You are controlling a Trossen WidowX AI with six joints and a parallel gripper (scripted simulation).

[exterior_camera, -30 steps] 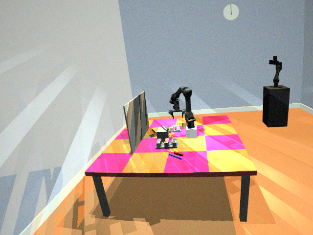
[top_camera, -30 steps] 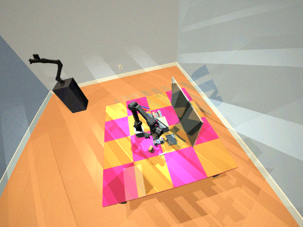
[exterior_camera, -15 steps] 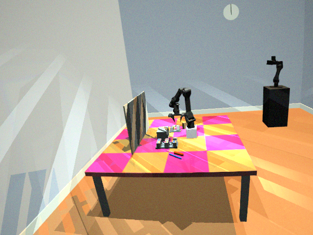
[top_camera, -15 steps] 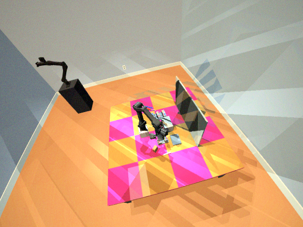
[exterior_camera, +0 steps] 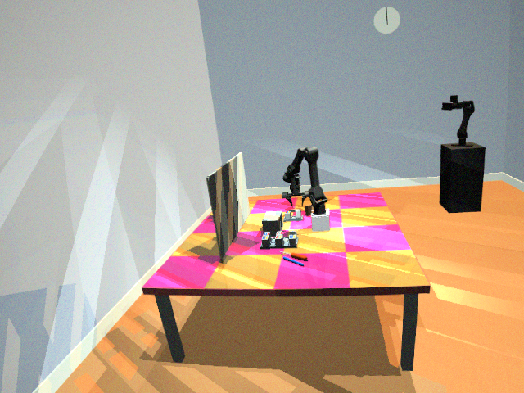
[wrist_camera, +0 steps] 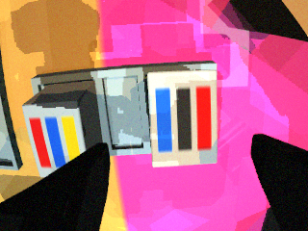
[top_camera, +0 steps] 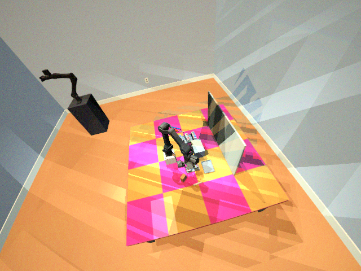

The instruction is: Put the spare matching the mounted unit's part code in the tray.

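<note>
The claw (wrist_camera: 176, 208) is hovering half spread, pinching nothing, over the desk (wrist_camera: 192, 218); just ahead of its fingertips a blue-black-red striped spare (wrist_camera: 183, 118) is lying.

From my remote seat I count one working arm (top_camera: 175, 136) on the table (exterior_camera: 381, 270), and a second arm (exterior_camera: 464, 118) standing apart on one black pedestal (exterior_camera: 461, 182). One upright panel (top_camera: 230, 140) stands on the table. I count one mounted unit (exterior_camera: 271, 222), one flat tray (top_camera: 208, 166), and one small brown block (top_camera: 183, 176). Under the wrist camera I see two spares side by side: one (wrist_camera: 183, 118) with blue, black and red stripes, and one (wrist_camera: 54, 138) striped red, blue and yellow. A further row of spares (exterior_camera: 279, 240) sits before the unit; I cannot count them surely. Two pens lie nearby, one orange (exterior_camera: 300, 255) and one blue (exterior_camera: 293, 261). One clock (exterior_camera: 386, 19) hangs on the wall.
</note>
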